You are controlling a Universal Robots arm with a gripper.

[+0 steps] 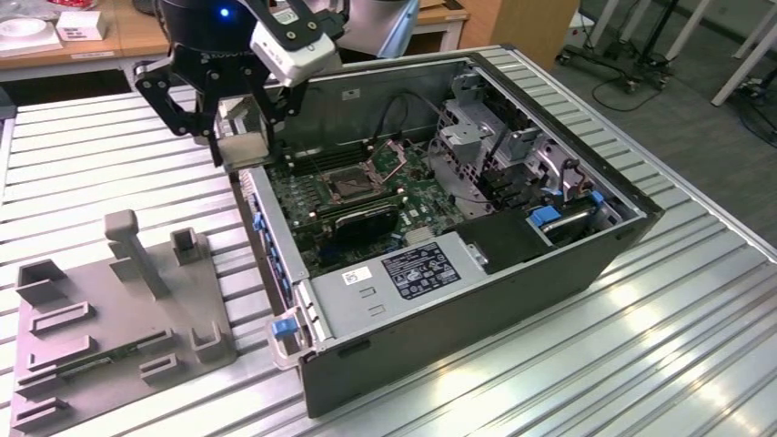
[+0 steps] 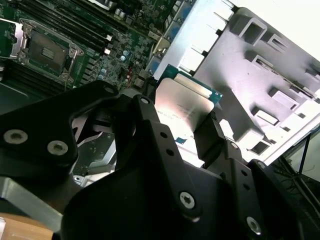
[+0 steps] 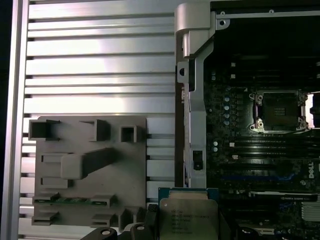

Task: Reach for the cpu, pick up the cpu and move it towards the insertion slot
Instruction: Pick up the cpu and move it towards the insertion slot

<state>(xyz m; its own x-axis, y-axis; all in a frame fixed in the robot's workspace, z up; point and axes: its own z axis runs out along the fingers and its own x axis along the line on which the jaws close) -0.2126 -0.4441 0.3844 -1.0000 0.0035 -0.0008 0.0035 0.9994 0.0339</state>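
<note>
Above the case's rim, small flat square silvery-beige cpu hangs clamped between black gripper fingers. Square silver-framed insertion slot lies well apart on green motherboard. Grey plastic fixture tray sits beside open black computer case.

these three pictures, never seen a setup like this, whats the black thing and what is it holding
The black thing is a robot arm's claw, seen from a camera off the arm in the exterior view. The two wrist views come from cameras riding on the arm. The claw is shut on the cpu, a flat silvery chip, at the edge of an open computer case. Inside the case sits the insertion slot, a square socket. Beside the case, a grey fixture tray lies on the ribbed metal table.
</note>
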